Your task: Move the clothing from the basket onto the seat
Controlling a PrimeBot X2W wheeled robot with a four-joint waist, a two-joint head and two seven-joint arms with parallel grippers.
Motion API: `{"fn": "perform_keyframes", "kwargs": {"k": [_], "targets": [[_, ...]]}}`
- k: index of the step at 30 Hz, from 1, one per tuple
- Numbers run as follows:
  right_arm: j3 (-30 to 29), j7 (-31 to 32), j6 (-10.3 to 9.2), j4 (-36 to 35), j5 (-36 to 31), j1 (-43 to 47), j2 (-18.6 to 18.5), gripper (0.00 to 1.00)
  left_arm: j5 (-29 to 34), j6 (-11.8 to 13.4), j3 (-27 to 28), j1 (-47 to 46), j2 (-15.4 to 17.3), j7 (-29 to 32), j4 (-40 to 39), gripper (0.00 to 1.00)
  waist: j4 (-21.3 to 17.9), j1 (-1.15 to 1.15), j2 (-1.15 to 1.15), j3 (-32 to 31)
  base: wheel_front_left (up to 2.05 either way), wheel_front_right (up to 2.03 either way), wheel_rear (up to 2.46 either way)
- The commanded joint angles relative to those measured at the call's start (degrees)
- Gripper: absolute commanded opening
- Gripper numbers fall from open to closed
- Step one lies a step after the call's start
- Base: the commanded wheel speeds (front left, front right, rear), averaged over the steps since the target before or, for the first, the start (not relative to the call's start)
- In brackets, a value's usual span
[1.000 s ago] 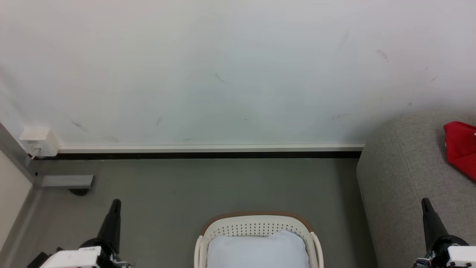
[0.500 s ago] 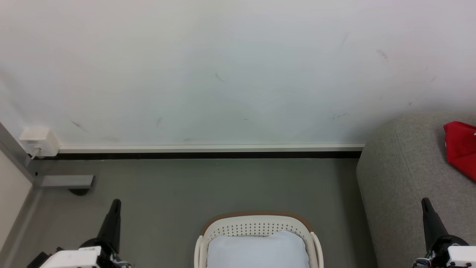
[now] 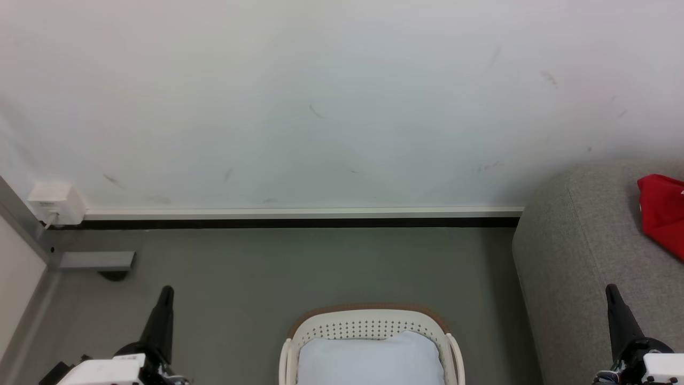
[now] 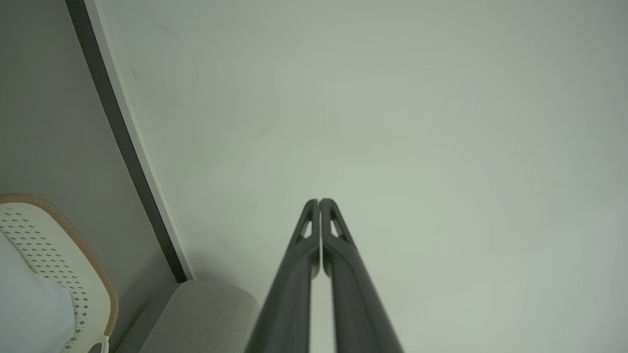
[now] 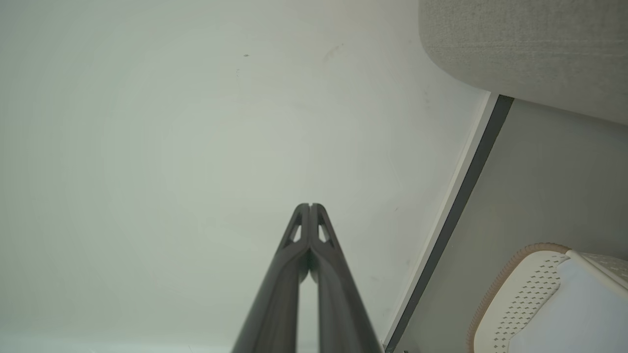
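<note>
In the head view, my left gripper [image 3: 166,291] rose at the lower left and my right gripper [image 3: 611,291] at the lower right, both dark and pointing up, the left over the grey floor [image 3: 299,262], the right over the grey seat. Between them, at the bottom edge, stood the oval white plastic laundry basket [image 3: 368,309] with perforated sides and a brown rim. A plain pale bluish-white cushion [image 3: 370,359] lay in it. At the right was the large light grey fabric seat [image 3: 582,240], and the bright red soft clothing [image 3: 662,211] lay on top of it at the right edge, well apart from the basket. A white wall [image 3: 331,96] stood behind, with a small white box [image 3: 56,203] low on its left.

In the left wrist view, my left gripper [image 4: 319,201] had its two fingers pressed together, with nothing between them, pointing at the wall. The basket [image 4: 78,241] and cushion [image 4: 24,309] showed at the lower left, a corner of the seat [image 4: 211,314] beside them.

In the right wrist view, my right gripper [image 5: 310,206] was likewise pressed together on nothing. The seat [image 5: 530,49] sat at the upper right, the basket [image 5: 527,282] at the lower right.
</note>
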Motion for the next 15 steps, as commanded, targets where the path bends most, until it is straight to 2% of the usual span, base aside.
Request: {"fn": "perform_keyframes", "kwargs": {"k": [1,15], "targets": [[-0.2,0.2,-0.12,-0.3,0.0,-0.7,-0.5,0.00,-0.7,-0.1,0.1,-0.5,0.1,0.2,-0.2,0.00,0.0,0.00,0.00,0.0,0.00,0.00,0.00],[-0.2,0.2,-0.12,-0.3,0.0,-0.7,-0.5,0.00,-0.7,-0.1,0.1,-0.5,0.1,0.2,-0.2,0.00,0.0,0.00,0.00,0.0,0.00,0.00,0.00]]}}
